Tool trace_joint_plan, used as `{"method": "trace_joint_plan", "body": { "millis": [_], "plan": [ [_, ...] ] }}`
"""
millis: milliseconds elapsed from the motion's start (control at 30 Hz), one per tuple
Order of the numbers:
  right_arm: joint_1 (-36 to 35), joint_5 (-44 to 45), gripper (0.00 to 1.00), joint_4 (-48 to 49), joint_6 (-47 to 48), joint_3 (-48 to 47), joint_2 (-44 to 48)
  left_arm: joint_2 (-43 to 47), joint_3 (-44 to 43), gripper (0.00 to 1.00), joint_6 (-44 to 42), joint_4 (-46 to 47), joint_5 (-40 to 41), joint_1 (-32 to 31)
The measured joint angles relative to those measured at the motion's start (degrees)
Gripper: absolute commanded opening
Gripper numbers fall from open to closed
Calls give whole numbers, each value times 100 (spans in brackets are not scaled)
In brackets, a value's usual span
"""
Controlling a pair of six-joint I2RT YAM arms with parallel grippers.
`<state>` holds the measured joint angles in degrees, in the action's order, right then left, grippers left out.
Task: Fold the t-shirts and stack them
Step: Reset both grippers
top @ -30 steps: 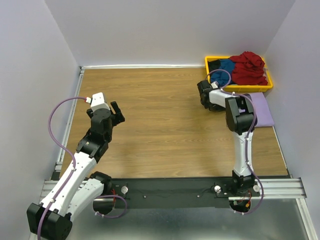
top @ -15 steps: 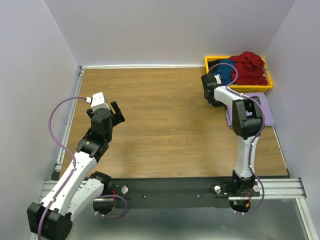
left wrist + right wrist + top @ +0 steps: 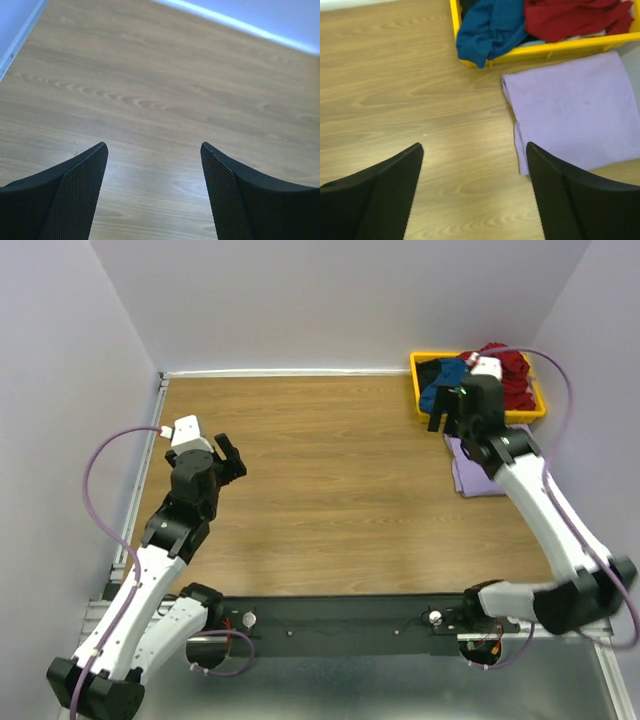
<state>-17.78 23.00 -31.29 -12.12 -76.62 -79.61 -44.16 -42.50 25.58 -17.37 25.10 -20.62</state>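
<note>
A folded lavender t-shirt (image 3: 470, 476) (image 3: 575, 110) lies flat on the table just in front of the yellow bin (image 3: 415, 364) (image 3: 545, 50). The bin holds a dark red t-shirt (image 3: 515, 370) (image 3: 570, 17), a black one (image 3: 428, 369), and a blue one (image 3: 438, 392) (image 3: 490, 30) that hangs over its front corner. My right gripper (image 3: 441, 422) (image 3: 474, 145) hovers open over bare wood beside the lavender shirt's left edge, holding nothing. My left gripper (image 3: 228, 455) (image 3: 153, 146) hangs open and empty above the left part of the table.
Pale walls close off the wooden table (image 3: 320, 470) at the back and both sides. A white strip (image 3: 235, 24) runs along the foot of the back wall. The arms' mounting rail (image 3: 350, 618) spans the near edge.
My right gripper has opened. Its arm has swung right and risen, so the gripper now sits by the bin's front corner. The left arm has shifted only slightly.
</note>
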Motion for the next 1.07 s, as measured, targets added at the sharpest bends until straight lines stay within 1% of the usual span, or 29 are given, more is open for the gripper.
{"method": "trace_joint_plan", "body": {
  "millis": [33,100,133,300,433,533,700,833,1067],
  "plan": [
    [0,-28,100,-11,-61,146,391,48,-186,82,26,-98,-15,0],
    [9,-46,100,-7,-201,470,1169,151,-507,82,61,-262,-22,0],
    [13,-48,100,-22,-280,656,1716,219,-730,82,72,-345,-22,0],
    [15,-79,100,-24,-614,1248,3598,579,-1521,82,131,-645,9,0],
    [15,-37,100,-2,-894,1563,4988,1156,-1495,82,232,-782,254,0],
    [15,26,100,-9,-992,1821,5724,1558,-1379,83,254,-874,476,-2],
    [15,22,100,-63,-1038,2109,6164,2076,-1069,83,232,-944,680,-13],
    [15,17,100,-251,-1040,2208,6231,2503,-822,83,232,-999,730,-13],
    [15,20,100,-398,-1036,2205,6188,2798,-804,83,210,-1012,737,-13]
  ]
}}
